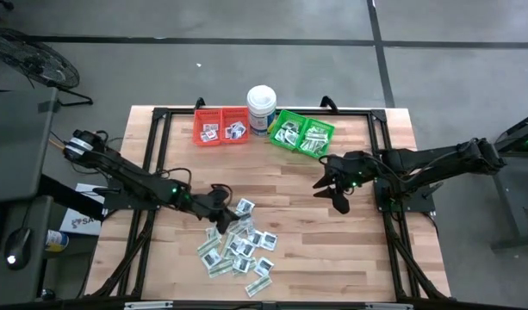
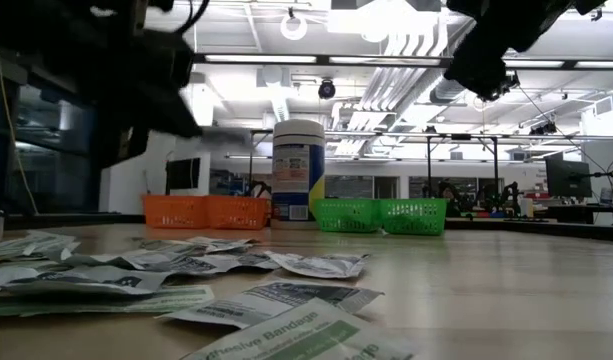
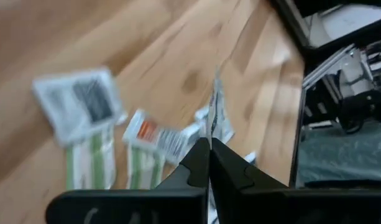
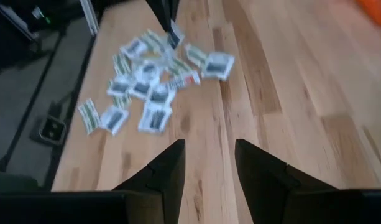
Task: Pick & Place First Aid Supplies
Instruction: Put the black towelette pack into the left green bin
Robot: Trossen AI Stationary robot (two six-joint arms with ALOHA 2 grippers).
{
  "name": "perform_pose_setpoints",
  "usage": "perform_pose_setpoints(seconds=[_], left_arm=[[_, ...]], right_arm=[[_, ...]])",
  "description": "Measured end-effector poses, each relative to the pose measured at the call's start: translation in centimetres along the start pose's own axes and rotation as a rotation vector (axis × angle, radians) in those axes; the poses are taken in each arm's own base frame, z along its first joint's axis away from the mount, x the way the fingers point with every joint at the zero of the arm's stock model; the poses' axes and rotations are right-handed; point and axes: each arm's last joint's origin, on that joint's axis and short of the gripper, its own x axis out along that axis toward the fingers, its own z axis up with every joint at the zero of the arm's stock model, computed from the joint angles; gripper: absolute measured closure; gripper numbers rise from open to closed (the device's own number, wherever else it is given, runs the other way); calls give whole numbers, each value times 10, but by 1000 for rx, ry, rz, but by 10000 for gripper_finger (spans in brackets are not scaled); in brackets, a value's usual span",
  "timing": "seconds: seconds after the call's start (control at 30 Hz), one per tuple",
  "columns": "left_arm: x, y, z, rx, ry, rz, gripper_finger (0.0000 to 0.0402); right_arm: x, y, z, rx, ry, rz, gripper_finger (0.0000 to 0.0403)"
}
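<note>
Packets (image 1: 238,245) lie heaped on the near-left part of the wooden table (image 1: 332,258), square white ones mixed with green-and-white strips. My left gripper (image 1: 222,200) sits at the heap's far edge, its fingers (image 3: 199,163) pinched tight on one thin packet (image 3: 214,115) standing edge-on between them. Farther back I see a red bin (image 1: 221,126), a white tub (image 1: 262,107) and a green bin (image 1: 301,133), both bins holding packets. My right gripper (image 1: 332,191) hangs over bare wood, jaws partly apart, holding nothing.

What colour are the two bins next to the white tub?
One bin is orange-red, the other bin bright green, flanking the white tub; clearest in the high view.
</note>
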Motion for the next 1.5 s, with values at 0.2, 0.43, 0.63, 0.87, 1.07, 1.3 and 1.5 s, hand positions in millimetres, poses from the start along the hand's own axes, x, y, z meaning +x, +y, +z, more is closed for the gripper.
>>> perform_pose_setpoints(seconds=[0.2,0.43,0.63,0.87,1.07,1.3,1.5], left_arm=[[-2,-22,16,165,-157,5,401],[-9,-50,38,409,-378,97,401],[-17,-72,55,617,-493,182,401],[-21,-84,63,702,-530,209,401],[-21,-84,63,717,-538,224,401],[-21,-83,63,721,-536,226,401],[-21,-83,63,721,-536,226,401]], right_arm=[[4,4,15,-17,-147,50,270],[36,5,23,-23,-186,91,270],[53,4,32,-32,-275,112,270],[50,-4,42,-47,-360,110,270],[49,-9,47,-57,-374,155,257],[61,-11,49,-49,-401,185,181],[73,-12,55,-12,-428,207,152]])
